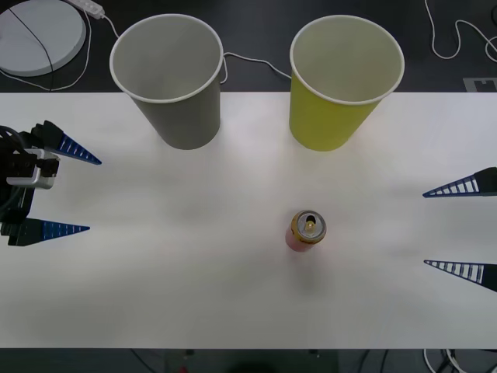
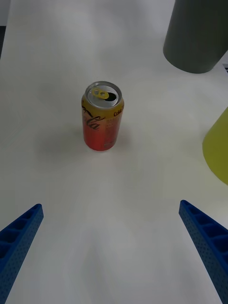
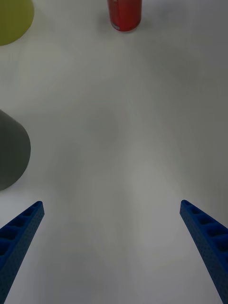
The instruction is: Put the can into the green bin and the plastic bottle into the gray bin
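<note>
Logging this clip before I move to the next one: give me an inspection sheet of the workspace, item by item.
Surface: white table, bare apart from the job's things.
Can: the can stands upright, right of centre, apart from both bins.
Bins: the gray bin and the green bin stand upright side by side at the far edge, both look empty.
Plastic bottle: nothing seen.
Clutter: nothing seen on the table.
Grippers: left gripper open at the left edge; right gripper open at the right edge, facing the can; both empty.
Cables: white cables on the dark floor behind.
Surroundings: a round white disc on the floor, far left.
</note>
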You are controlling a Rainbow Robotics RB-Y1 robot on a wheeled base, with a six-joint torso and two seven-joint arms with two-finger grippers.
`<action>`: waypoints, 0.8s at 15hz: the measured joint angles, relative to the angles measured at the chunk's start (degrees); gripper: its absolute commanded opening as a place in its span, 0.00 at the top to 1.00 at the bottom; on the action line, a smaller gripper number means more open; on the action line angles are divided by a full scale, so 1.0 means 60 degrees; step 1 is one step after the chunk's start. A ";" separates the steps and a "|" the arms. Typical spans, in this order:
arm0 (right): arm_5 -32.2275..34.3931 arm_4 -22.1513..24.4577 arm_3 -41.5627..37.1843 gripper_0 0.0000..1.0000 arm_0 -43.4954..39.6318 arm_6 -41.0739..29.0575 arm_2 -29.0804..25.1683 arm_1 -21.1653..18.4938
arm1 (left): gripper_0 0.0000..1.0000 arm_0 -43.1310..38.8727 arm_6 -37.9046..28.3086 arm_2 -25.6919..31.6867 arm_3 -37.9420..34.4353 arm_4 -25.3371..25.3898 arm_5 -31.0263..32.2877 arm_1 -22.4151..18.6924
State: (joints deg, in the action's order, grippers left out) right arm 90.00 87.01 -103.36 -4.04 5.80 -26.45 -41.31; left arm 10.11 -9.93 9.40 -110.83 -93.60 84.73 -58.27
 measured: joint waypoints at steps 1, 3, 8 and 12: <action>0.0000 0.0000 0.0000 0.00 0.0000 0.0000 0.0000 0.0000 | 0.00 0.0000 0.0000 0.0000 0.0000 0.0000 0.0000 0.0000; 0.0000 0.0000 0.0000 0.00 0.0000 0.0000 0.0000 0.0000 | 0.00 0.0000 0.0000 0.0000 0.0000 0.0000 0.0000 0.0000; 0.0000 -0.0207 0.0107 0.00 0.0028 0.0096 0.0184 -0.0070 | 0.00 0.0000 0.0000 0.0000 0.0000 0.0000 0.0000 0.0000; 0.0000 -0.0465 0.0866 0.00 0.0042 0.0451 0.0694 -0.0072 | 0.00 0.0000 0.0000 0.0000 0.0000 0.0000 0.0000 0.0000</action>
State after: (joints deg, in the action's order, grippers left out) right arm 90.00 84.22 -98.16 -3.79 8.51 -22.29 -41.74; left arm 10.11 -9.93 9.40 -110.83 -93.60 84.73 -58.27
